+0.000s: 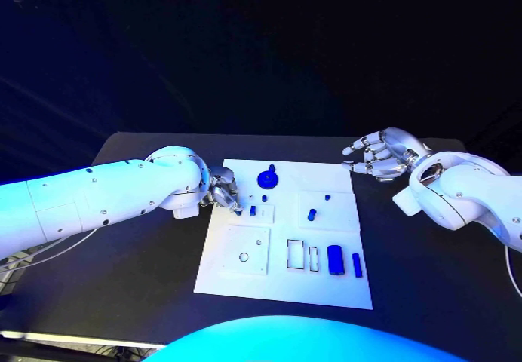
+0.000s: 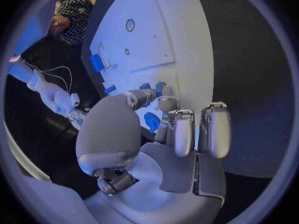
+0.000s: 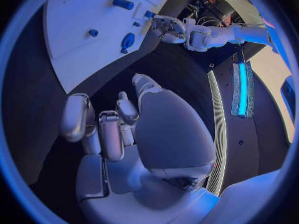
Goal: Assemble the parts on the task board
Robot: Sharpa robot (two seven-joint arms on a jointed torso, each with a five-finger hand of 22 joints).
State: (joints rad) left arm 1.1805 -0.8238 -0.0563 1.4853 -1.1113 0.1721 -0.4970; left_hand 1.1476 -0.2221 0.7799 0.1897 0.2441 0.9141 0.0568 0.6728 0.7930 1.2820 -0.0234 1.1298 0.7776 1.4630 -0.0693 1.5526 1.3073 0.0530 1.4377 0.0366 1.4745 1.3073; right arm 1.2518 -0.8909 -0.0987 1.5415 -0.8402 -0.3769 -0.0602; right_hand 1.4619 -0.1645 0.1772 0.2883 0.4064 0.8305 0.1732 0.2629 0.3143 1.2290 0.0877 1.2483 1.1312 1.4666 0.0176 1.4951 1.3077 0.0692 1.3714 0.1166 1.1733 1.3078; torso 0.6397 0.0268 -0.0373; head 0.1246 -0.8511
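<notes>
Our left hand (image 1: 221,188) is hovering at the task board's (image 1: 285,290) edge with fingers curled and a small blue piece held between the fingertips, while our right hand (image 1: 376,153) is waiting off the far corner, loosely curled and empty. Just beyond the left fingertips we are seeing the round blue knob (image 1: 268,179), then the small blue pegs (image 1: 253,210); we are judging them light, rigid and slick, best pinched by the sides.

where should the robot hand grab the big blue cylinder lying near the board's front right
Pinch the cylinder across its long curved sides, coming from above. It lies flat on the board, ends pointing near and far, with a thinner blue pin close on its right, so keep fingers narrow.
</notes>
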